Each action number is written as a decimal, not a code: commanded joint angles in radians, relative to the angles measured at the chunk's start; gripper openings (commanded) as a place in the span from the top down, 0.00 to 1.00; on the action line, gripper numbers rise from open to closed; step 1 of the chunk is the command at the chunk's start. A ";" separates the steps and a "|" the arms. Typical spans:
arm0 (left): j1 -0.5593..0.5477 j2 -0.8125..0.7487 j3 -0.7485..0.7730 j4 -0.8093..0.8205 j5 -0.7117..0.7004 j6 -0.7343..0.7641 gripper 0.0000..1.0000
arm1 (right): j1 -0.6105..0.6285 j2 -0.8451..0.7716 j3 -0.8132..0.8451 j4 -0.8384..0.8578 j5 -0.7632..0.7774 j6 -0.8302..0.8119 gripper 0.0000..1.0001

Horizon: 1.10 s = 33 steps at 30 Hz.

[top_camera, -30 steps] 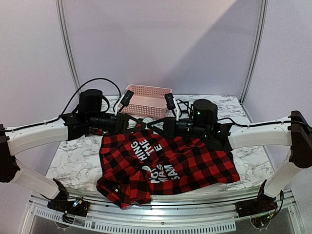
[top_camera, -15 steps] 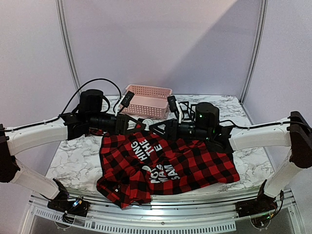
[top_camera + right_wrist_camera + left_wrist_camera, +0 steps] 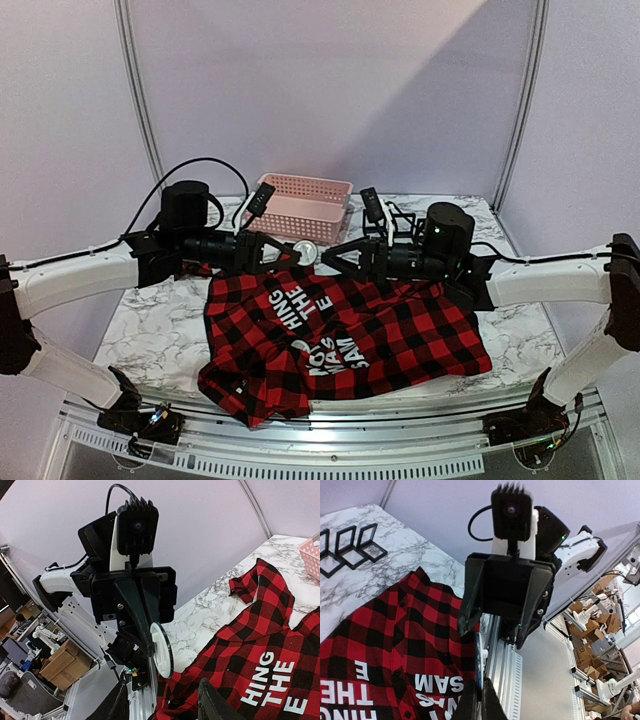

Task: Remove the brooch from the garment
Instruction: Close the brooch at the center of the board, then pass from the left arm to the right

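Top external view: backed off rightward with the right jaws, now parted; still pinching the round white disc brooch [image 3: 308, 253] in the closed left jaws, above the far edge of the red-and-black plaid flannel shirt [image 3: 400, 335]. Looks freed!

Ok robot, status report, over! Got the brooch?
Left gripper shut on brooch, held above the garment. Right gripper open, empty. Nothing in the way.

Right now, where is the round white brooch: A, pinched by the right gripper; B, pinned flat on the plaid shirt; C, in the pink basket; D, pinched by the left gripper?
D: the left gripper is shut on the brooch, while the right gripper stands open beside it.
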 commanded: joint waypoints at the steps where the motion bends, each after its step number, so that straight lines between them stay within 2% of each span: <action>1: -0.007 -0.016 -0.007 0.057 0.067 -0.017 1.00 | -0.011 0.021 0.020 -0.017 -0.065 0.009 0.56; 13: -0.025 -0.013 -0.003 0.046 0.064 -0.008 1.00 | -0.016 0.064 0.055 0.005 -0.095 0.041 0.69; 33: -0.039 0.010 0.016 -0.015 0.045 0.024 1.00 | -0.017 0.081 0.066 0.045 -0.123 0.060 0.83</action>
